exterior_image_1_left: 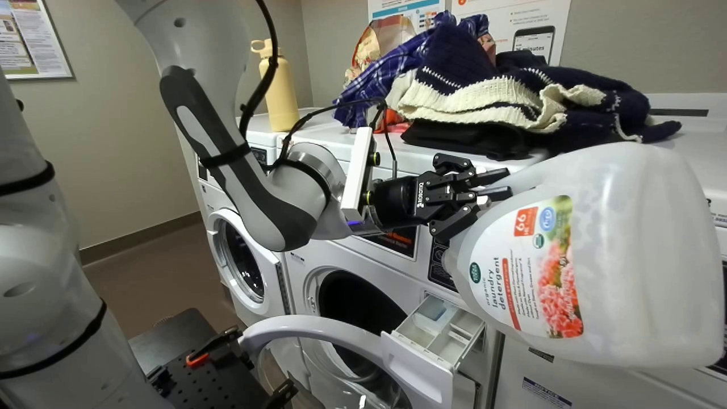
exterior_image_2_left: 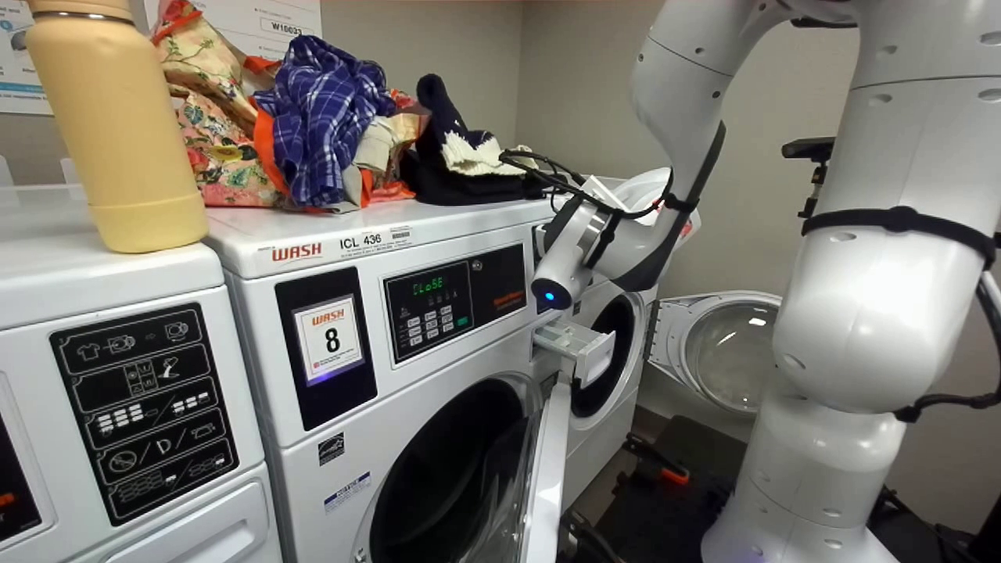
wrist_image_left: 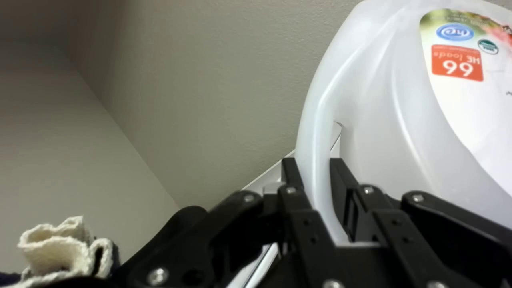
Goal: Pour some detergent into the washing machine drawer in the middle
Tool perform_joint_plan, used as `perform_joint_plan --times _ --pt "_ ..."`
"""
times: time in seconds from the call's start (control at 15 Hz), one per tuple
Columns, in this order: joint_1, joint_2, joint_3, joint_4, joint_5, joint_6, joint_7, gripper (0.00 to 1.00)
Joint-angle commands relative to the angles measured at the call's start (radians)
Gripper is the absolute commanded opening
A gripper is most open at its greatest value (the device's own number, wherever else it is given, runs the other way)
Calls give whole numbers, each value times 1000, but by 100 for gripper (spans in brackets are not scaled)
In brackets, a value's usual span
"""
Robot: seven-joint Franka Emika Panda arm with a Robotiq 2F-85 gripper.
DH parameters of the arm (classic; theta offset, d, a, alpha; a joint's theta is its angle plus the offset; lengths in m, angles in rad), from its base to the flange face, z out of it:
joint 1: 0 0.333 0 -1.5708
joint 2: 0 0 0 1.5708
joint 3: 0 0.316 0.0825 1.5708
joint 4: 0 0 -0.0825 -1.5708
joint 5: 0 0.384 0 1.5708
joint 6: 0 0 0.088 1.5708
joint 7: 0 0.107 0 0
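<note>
Got the big detergent jug (exterior_image_1_left: 636, 255) by the handle (wrist_image_left: 315, 140), with jaws clamped against both sides of it in the wrist view. Tipped right over on its side too, with the top end (exterior_image_1_left: 458, 258) pointing left and the base way out to the right in an exterior view. Can read "laundry detergent" and "66" on the label (exterior_image_1_left: 525, 272), plus some pinkish-red flowers. Held up in the air, overlapping the front edge of the desk (exterior_image_1_left: 704, 135) from there (basically just a row of white machine tops). Can't tell the amount of liquid inside.

Mostly tucked out of sight behind the robot arm (exterior_image_2_left: 688, 94) in an exterior view, with just some pale plastic and a bit of red showing.

Can spot the drawer (exterior_image_1_left: 423, 352) pulled well out, lower down than that front edge, split into compartments, with a bluish patch in one. Looks to be underneath the top end, though can't say for sure about being lined up. Also seeing the round door (exterior_image_2_left: 550, 469) swung wide just beside it, on the washing machine (exterior_image_2_left: 407, 385) with the "8" sticker (exterior_image_2_left: 330, 340) and a green "CLOSE" on the display (exterior_image_2_left: 428, 288).

Up on the desk, got a tall yellow bottle (exterior_image_2_left: 125, 141) close to the front edge, then farther right a heap of plaid cloth (exterior_image_2_left: 321, 125), flowery cloth (exterior_image_2_left: 223, 152) and a navy-and-cream sweater (exterior_image_1_left: 483, 94).
</note>
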Motion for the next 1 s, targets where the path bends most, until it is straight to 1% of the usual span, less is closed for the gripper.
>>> perform_joint_plan --times 0.0,0.13,0.33,0.6,0.93 --pt "1 -9 8 21 3 -61 22 6" --pt "1 -10 9 33 28 -57 64 6" --pt "2 -18 12 67 103 -48 153 6" --pt "-2 -34 8 92 177 -49 258 6" --pt "-3 -109 5 112 311 -14 398 6"
